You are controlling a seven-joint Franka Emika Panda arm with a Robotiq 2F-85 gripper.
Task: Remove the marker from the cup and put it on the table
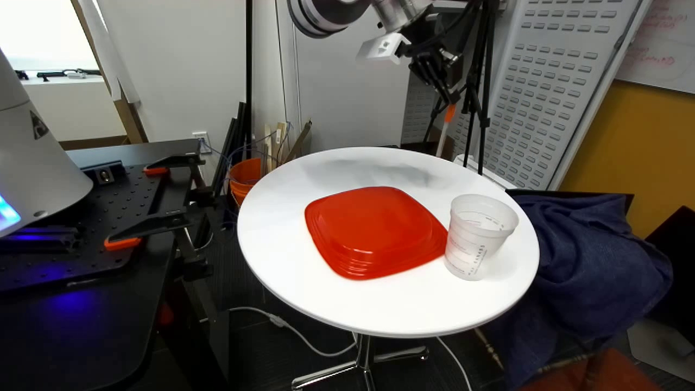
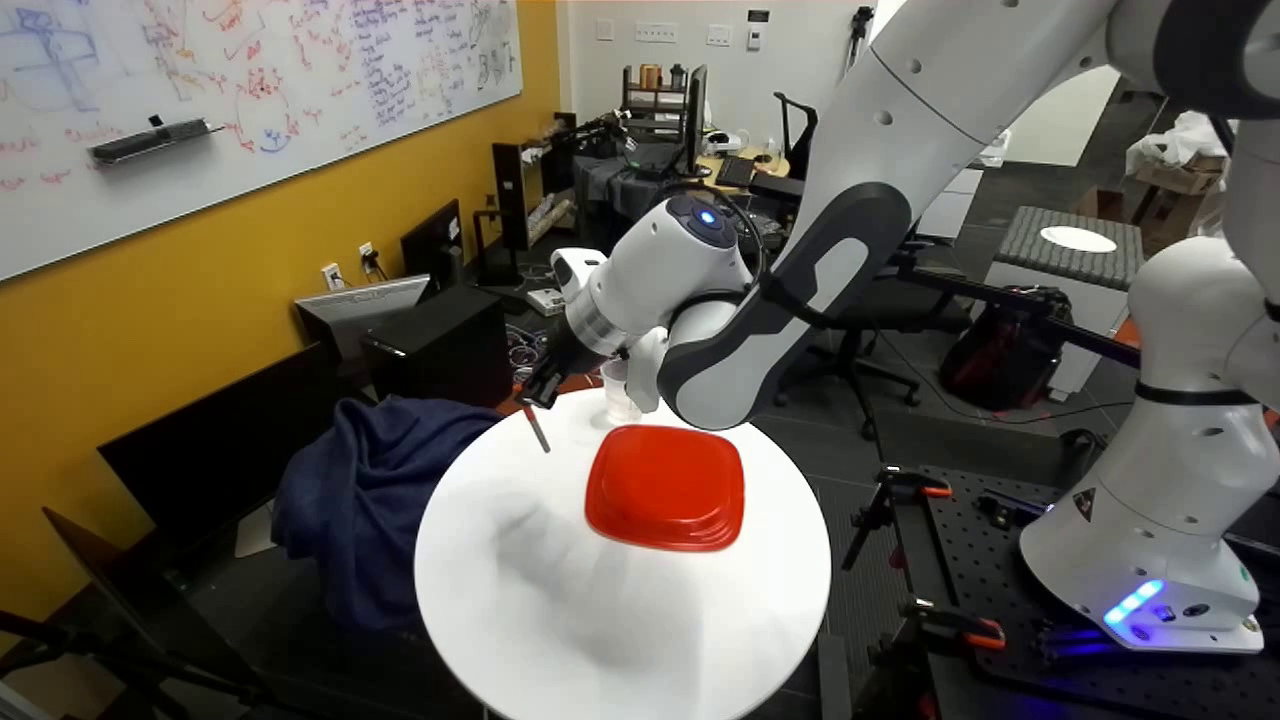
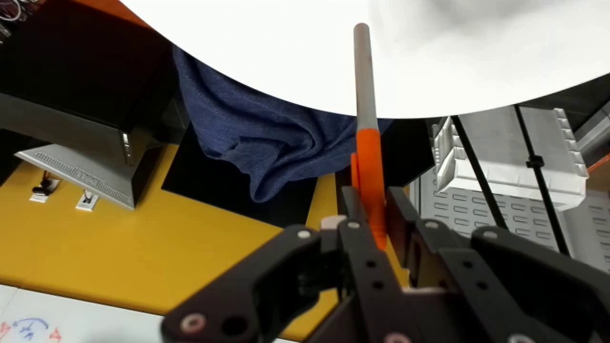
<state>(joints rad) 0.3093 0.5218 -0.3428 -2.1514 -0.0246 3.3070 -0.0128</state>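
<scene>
While my gripper point(image 3: 373, 196) is pinched on the orange end of the marker point(image 3: 368, 136), the pale body pointing down into air, the rim of the table point(image 1: 347, 305) worries me most. From both exterior views I cannot tell whether the lower tip is over the white top or just past its edge; letting go at this spot, I could lose the marker to the floor point(image 1: 260, 347) or the blue cloth point(image 1: 586, 260). The cup point(image 1: 473, 244) stands just beside the red plate point(image 1: 374, 233), so the removing looks done and the placing is not. If I come down with the marker this steep, its tip will likely meet the table first and swivel in my grip, or the body may pull out of what I take for a cap. Released high, a thin round marker could bounce or roll off, so a low, flat laying further inward seems safest.
</scene>
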